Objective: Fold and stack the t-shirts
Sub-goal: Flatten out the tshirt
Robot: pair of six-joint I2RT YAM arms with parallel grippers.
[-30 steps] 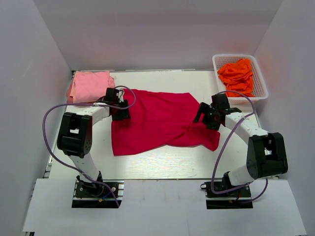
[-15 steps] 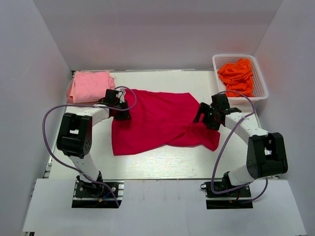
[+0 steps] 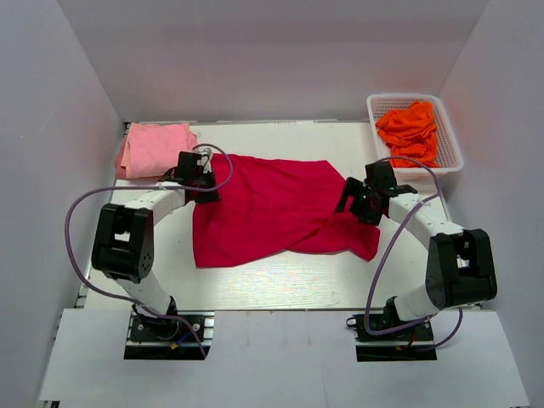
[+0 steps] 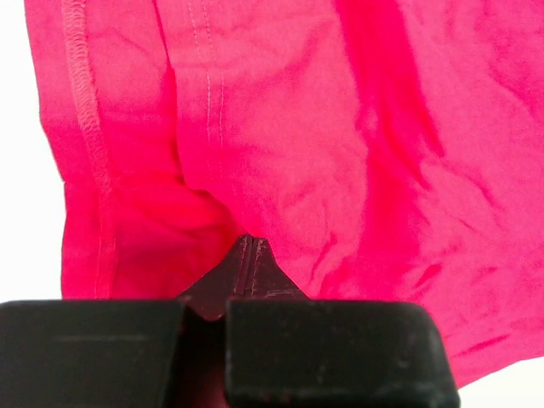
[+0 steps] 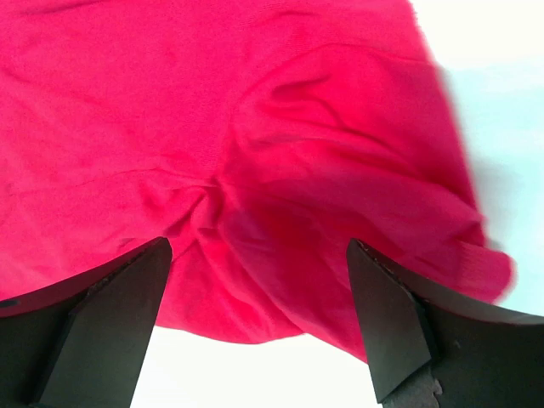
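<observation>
The large crimson t-shirt point(image 3: 272, 204) lies spread and rumpled in the middle of the table. My left gripper point(image 3: 204, 191) sits at its upper left edge. In the left wrist view its jaws point(image 4: 246, 244) are shut tip to tip on a pinch of the crimson cloth point(image 4: 340, 127), with creases running into the tips. My right gripper point(image 3: 350, 202) hovers open at the shirt's right side. Its wide-apart fingers point(image 5: 119, 314) straddle a bunched fold of the red cloth point(image 5: 255, 110), and nothing is held. A light pink t-shirt point(image 3: 155, 146) lies folded at the back left.
A white basket point(image 3: 455, 144) at the back right holds crumpled orange t-shirts point(image 3: 410, 127). The white table point(image 3: 280, 276) shows bare in front of the crimson shirt. Grey walls close in both sides and the back.
My left gripper has shut on the crimson shirt's upper left edge and shifted slightly up and left. The right arm has not moved.
</observation>
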